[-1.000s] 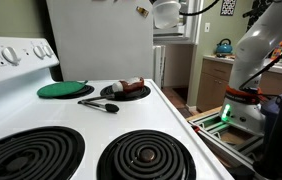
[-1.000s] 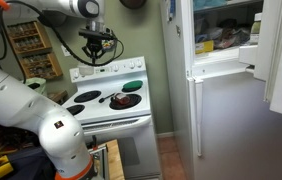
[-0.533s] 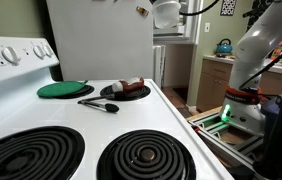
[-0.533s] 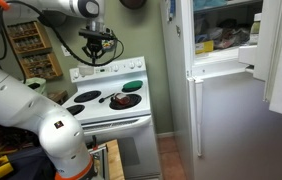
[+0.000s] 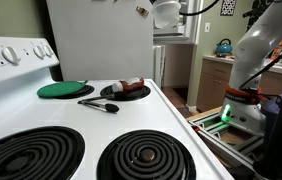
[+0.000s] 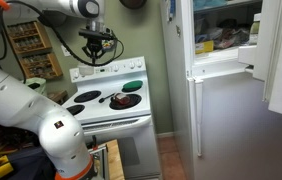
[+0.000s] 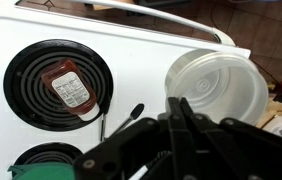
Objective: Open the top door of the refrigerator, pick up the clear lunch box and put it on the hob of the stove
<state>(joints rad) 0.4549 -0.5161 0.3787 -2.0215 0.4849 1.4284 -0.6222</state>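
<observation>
Clear box (image 7: 221, 85) hangs in my hand (image 7: 181, 104), pinched at its rim, held over the white hob (image 7: 131, 50). I see a sauce bottle on that surface; the top door (image 6: 281, 55) stands open.

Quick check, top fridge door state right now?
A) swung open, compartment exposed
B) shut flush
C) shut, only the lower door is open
A: in an exterior view the top door of the refrigerator stands swung out to the side, the shelves of the upper compartment show behind it, and the lower door is shut.
</observation>
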